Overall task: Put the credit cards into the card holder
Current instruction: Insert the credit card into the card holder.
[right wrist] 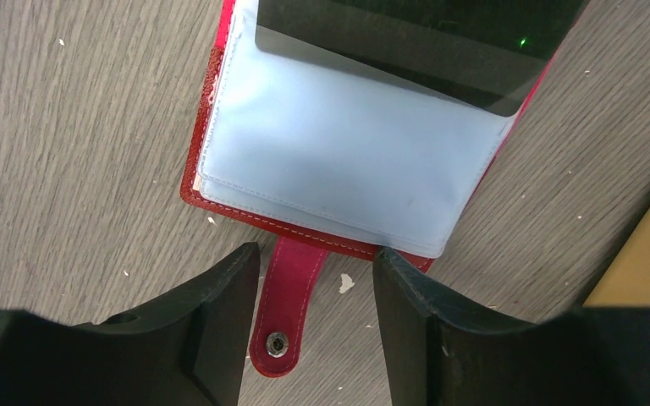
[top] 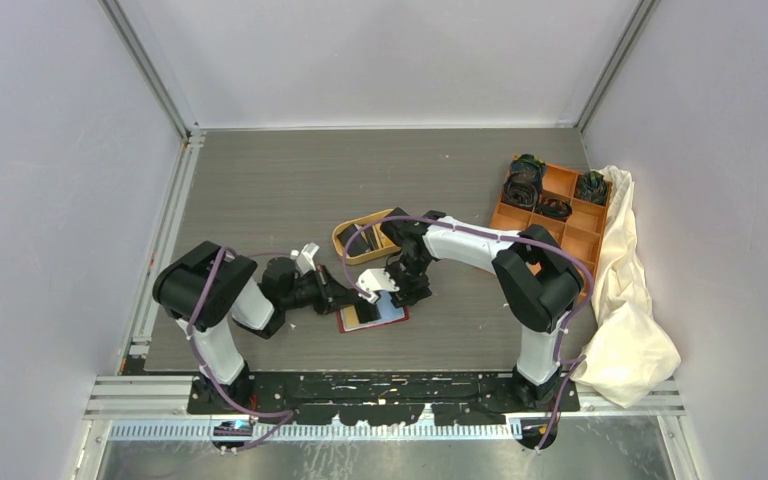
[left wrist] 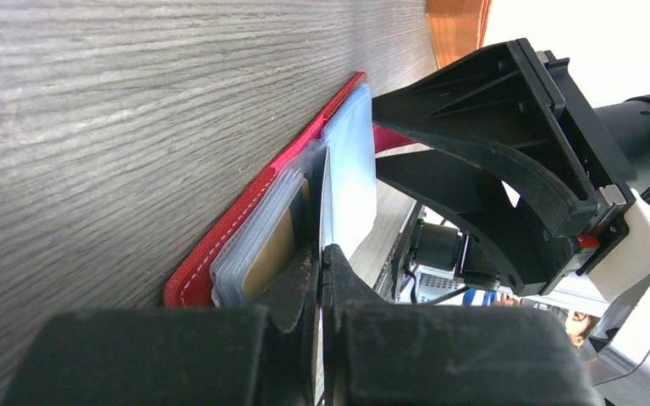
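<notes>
Left gripper (left wrist: 322, 264) pinches shut on a black credit card over a pale sleeve (left wrist: 351, 169) of the red card holder (left wrist: 220, 245), which lies open on the table (left wrist: 93, 127) at the top view's lower centre. Right gripper (right wrist: 316, 275) hangs half-open, empty, astride the clasp tab (right wrist: 281, 304). The black credit card (right wrist: 423, 42) overlaps the sleeve, its upper end cut off; whether it is pocketed is unclear. A tug may spill it.
</notes>
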`<state>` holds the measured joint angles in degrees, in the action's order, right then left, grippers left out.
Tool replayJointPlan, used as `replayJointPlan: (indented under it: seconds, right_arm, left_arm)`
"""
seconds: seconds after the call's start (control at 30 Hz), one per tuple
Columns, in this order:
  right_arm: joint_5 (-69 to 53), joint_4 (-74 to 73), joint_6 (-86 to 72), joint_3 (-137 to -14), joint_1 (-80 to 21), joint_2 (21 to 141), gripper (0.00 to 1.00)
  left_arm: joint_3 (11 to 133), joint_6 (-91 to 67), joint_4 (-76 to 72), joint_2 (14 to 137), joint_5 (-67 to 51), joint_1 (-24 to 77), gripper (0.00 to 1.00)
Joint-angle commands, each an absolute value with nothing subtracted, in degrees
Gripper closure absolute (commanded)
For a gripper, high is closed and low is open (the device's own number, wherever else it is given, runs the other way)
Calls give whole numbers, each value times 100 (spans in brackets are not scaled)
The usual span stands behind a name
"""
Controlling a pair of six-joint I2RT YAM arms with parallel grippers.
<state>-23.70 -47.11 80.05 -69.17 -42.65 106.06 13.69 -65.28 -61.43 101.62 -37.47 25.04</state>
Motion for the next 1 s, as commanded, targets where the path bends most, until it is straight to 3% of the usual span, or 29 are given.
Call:
replayJointPlan:
  seconds: [0.0,0.97]
  right_arm:
    - [-2640,-4929,7961,-6925,-4400,10785,43]
    - [-2631,-4932,7943,-6932,-4415,10778,44]
  left_arm:
    - [1286,-6678,-6920,10495,-3676,2561,100]
    - [1427,-6864,-6134,10398,-3659,2752,100]
